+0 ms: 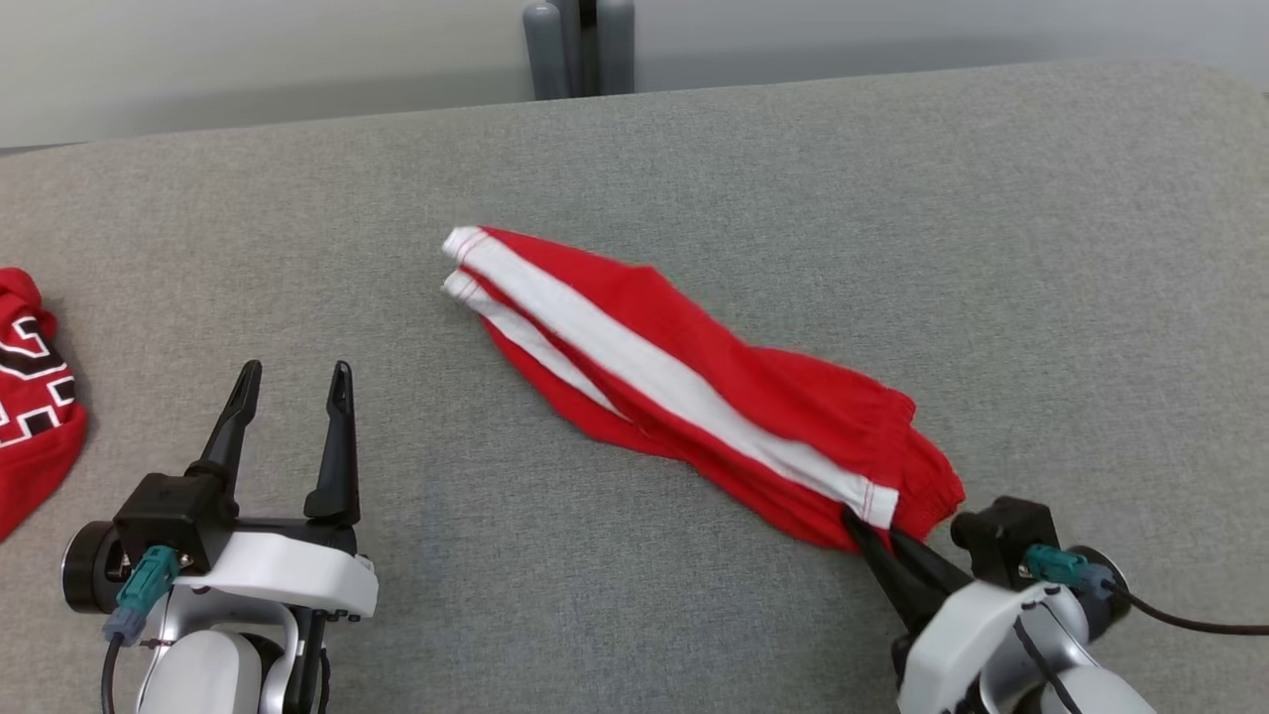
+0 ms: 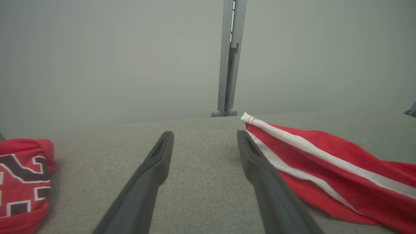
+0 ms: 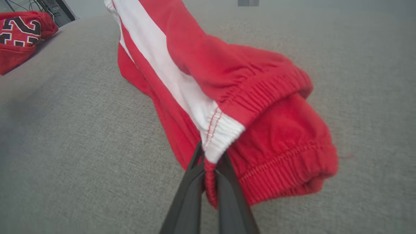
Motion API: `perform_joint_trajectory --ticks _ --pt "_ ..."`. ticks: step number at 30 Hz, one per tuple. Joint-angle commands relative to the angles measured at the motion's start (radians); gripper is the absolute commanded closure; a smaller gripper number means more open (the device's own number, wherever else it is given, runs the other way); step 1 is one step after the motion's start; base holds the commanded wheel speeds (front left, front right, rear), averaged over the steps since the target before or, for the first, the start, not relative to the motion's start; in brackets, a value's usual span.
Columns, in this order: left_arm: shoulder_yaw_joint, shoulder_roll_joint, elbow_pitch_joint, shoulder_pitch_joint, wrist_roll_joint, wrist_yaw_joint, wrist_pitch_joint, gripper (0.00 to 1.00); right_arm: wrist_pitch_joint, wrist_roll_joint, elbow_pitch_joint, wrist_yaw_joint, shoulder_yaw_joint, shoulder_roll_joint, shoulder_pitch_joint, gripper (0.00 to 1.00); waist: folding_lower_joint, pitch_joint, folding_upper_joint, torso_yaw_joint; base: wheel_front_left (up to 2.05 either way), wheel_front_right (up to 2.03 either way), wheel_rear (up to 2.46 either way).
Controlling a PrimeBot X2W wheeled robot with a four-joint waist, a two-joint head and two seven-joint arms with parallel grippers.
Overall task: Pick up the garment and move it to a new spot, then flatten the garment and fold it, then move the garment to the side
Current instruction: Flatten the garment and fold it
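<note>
Slippage looked the main risk: the right gripper (image 3: pixel 209 164) was clamped on only a thin pinch of waistband at the near end of the striped garment (image 1: pixel 694 387), which lay bunched diagonally across the middle of the grey table (image 1: pixel 991 198), so a quick lift could pull the cloth free. The left gripper (image 1: pixel 295 369) hovered with its fingers apart, holding nothing, well apart from it. Counted, there were two grippers and two red garments, the second being a printed garment (image 1: pixel 30 407) at the table's left edge.

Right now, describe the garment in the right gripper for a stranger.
On the grey cloth surface, a long red garment lies diagonally at the middle, its elastic end pinched by the right gripper. Its white stripe distinguishes it from the lettered red garment far left.
</note>
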Motion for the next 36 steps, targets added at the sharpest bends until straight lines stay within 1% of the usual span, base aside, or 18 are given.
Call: perform_joint_trajectory --ticks 1,5,8,9,10,11,14,19,24,27,32,34,36 --pt "0.005 0.01 0.0 0.004 -0.002 0.006 0.001 0.0 0.015 0.01 -0.016 0.002 0.002 -0.022 0.02 1.0 0.0 0.0 0.0 -0.005 0.0 0.0 0.0" --pt "0.007 0.013 0.0 0.009 -0.01 0.009 0.006 0.0 0.043 0.029 -0.04 0.002 0.003 -0.06 0.053 1.0 0.0 0.001 0.0 -0.013 0.0 0.0 0.0" --pt "0.004 0.012 -0.001 0.01 -0.011 0.012 0.008 0.0 0.047 0.043 -0.038 0.002 0.003 -0.07 0.059 1.0 0.0 -0.001 0.0 -0.012 0.0 0.0 0.0" --pt "0.004 0.013 -0.002 0.01 -0.012 0.014 0.009 0.0 0.05 0.051 -0.029 0.002 -0.001 -0.068 0.061 0.73 0.0 -0.002 0.0 -0.012 0.0 0.0 0.0" --pt "0.003 0.013 -0.002 0.011 -0.011 0.016 0.01 0.0 0.049 0.053 -0.025 0.002 -0.001 -0.07 0.058 0.51 0.0 -0.003 0.0 -0.012 0.0 0.0 0.0" --pt "0.002 0.013 -0.002 0.01 -0.011 0.016 0.011 0.0 0.049 0.051 -0.021 0.002 -0.001 -0.074 0.055 0.0 0.0 -0.004 0.0 -0.011 0.0 0.0 0.0" --pt "-0.001 0.014 -0.007 0.012 -0.012 0.019 0.013 0.0 0.04 0.063 -0.017 0.001 -0.022 -0.074 0.059 0.0 0.0 -0.007 0.0 -0.01 0.0 0.0 0.0" --pt "0.0 0.018 -0.014 0.022 -0.013 0.027 0.017 0.0 0.06 0.083 -0.043 0.001 -0.051 -0.089 0.087 0.0 0.0 -0.013 0.0 -0.012 0.0 0.0 0.0" --pt "0.011 0.027 -0.027 0.034 -0.018 0.041 0.022 0.0 0.067 0.102 -0.134 0.001 -0.113 -0.111 0.13 0.0 0.0 -0.029 0.0 -0.022 0.0 0.0 0.0" --pt "0.016 0.032 -0.04 0.042 -0.019 0.048 0.027 0.0 0.037 0.068 -0.194 0.001 -0.191 -0.106 0.143 0.0 0.0 -0.04 0.0 -0.028 0.0 0.0 0.0" --pt "0.02 0.04 -0.067 0.055 -0.014 0.062 0.038 0.0 -0.046 -0.011 -0.281 0.001 -0.311 -0.035 0.13 0.0 0.0 -0.062 0.0 -0.03 0.0 0.0 0.0" --pt "0.017 0.037 -0.082 0.056 -0.016 0.066 0.043 0.0 -0.101 -0.069 -0.301 0.001 -0.379 0.017 0.109 0.0 0.0 -0.07 0.0 -0.029 0.0 0.0 0.0" --pt "0.016 0.039 -0.093 0.061 -0.019 0.07 0.051 0.0 -0.136 -0.119 -0.309 0.002 -0.401 0.066 0.102 0.0 0.0 -0.08 0.0 -0.026 0.0 0.0 0.0"
